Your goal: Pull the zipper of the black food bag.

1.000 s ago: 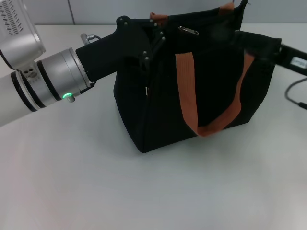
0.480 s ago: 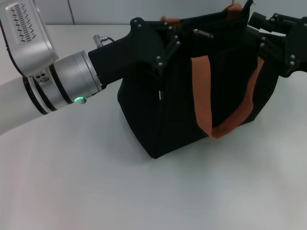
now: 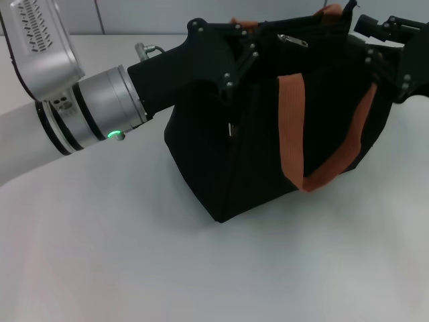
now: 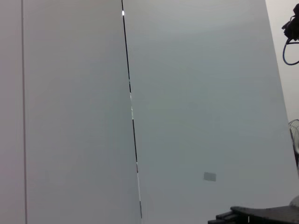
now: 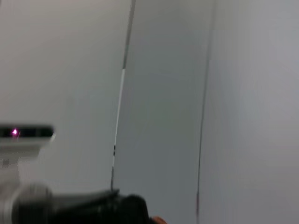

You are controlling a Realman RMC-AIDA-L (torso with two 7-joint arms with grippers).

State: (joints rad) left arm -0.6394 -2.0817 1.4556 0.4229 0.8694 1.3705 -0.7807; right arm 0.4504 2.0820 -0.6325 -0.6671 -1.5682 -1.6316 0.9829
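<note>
Pale grey tabletop [image 3: 134, 255] is carrying the black food bag [image 3: 261, 161], which is sitting right of centre in the head view with a rust-orange strap [image 3: 295, 134] looping down its near face; the zipper [image 3: 293, 40] is showing as a small silver tab on the track along the bag's top edge, between the two arms. Judging from this, the step in hand is bracing the bag and getting hold of the tab; doing it well is likely calling for one arm pinning the fabric at the corner while the other is closing squarely on the tab and drawing straight along the track, not upward, lest the soft bag lift or fold. The left gripper [image 3: 236, 50] is pressing against the bag's upper left corner, near the far strap's end; whether its fingers are pinching the fabric or merely resting there cannot be told. The right gripper [image 3: 385, 40] is reaching in at the upper right corner; its opening is unclear; both wrist views are showing mostly wall.
</note>
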